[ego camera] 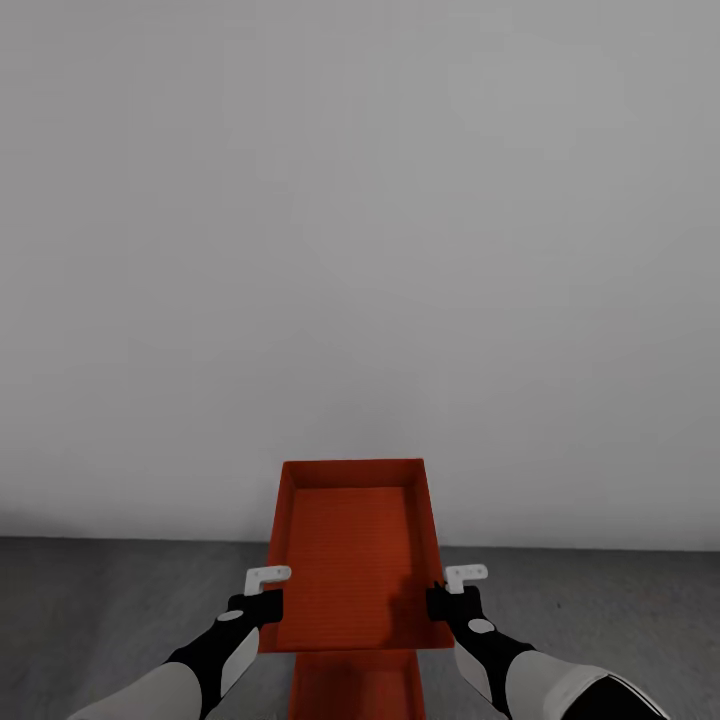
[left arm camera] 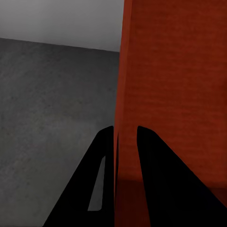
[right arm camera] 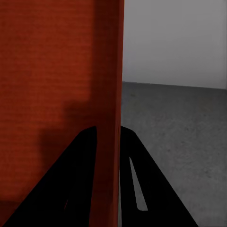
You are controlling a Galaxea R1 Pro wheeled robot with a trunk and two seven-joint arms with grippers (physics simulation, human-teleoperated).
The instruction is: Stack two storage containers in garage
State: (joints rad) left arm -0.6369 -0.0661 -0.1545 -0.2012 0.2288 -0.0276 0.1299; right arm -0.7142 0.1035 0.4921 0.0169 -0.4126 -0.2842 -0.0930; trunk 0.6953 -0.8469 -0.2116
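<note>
Holding an orange-red storage container [ego camera: 352, 550] between my two arms, I have it in front of me, its open top facing up and its finely ribbed inside in plain sight. My left gripper [ego camera: 262, 606] pinches the thin, straight left wall near the near corner, one dark finger [left arm camera: 153, 179] inside and the other outside, as the left wrist view shows. My right gripper [ego camera: 447, 603] pinches the right wall the same way, a black finger [right arm camera: 75, 179] pressed to the inner face and its mate on the outer face. Just under the near edge of the held tub lies a second orange-red container [ego camera: 358, 685], rectangular and alike in colour, low between my forearms; I cannot tell whether the two touch. Beneath is the floor [ego camera: 100, 620], dark grey, matte and speckled like concrete. Beyond it rises a plain white-grey wall [ego camera: 360, 220], smooth and featureless.
</note>
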